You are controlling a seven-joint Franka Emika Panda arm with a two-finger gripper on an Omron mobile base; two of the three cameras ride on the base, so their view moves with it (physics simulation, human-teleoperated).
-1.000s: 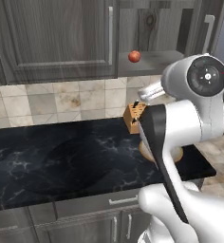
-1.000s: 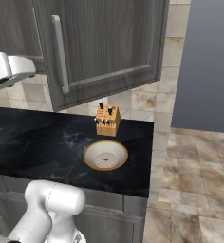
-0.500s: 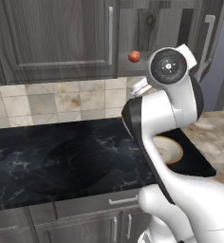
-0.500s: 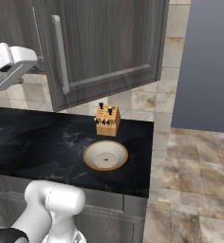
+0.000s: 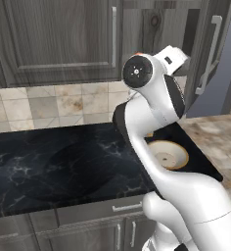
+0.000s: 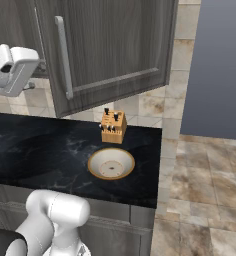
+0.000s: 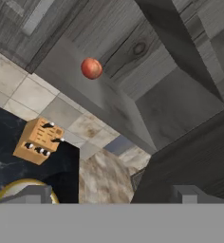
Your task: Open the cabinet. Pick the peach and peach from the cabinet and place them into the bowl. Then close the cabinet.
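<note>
The cabinet (image 5: 63,39) has its right door (image 6: 110,50) swung open, long silver handle (image 6: 63,57) facing out. A red-orange peach (image 7: 91,68) sits on the cabinet's bottom shelf, well ahead of my gripper (image 7: 111,194). The gripper is open, with nothing between its fingertips (image 7: 31,193). My white hand (image 6: 12,70) hovers in front of the opening, left of the open door. The bowl (image 6: 111,163), tan-rimmed and cream inside, rests empty on the black counter below. In the left base view my arm covers the peach.
A wooden knife block (image 6: 113,126) stands on the counter (image 6: 40,150) just behind the bowl. The counter ends at the right, with tiled floor (image 6: 200,190) beyond. The left cabinet door is closed. Low drawers (image 5: 88,215) run under the counter.
The arm has swung left across the left base view and now hides the peach and knife block there. The hand has come further toward the cabinet opening. The gripper stays open.
</note>
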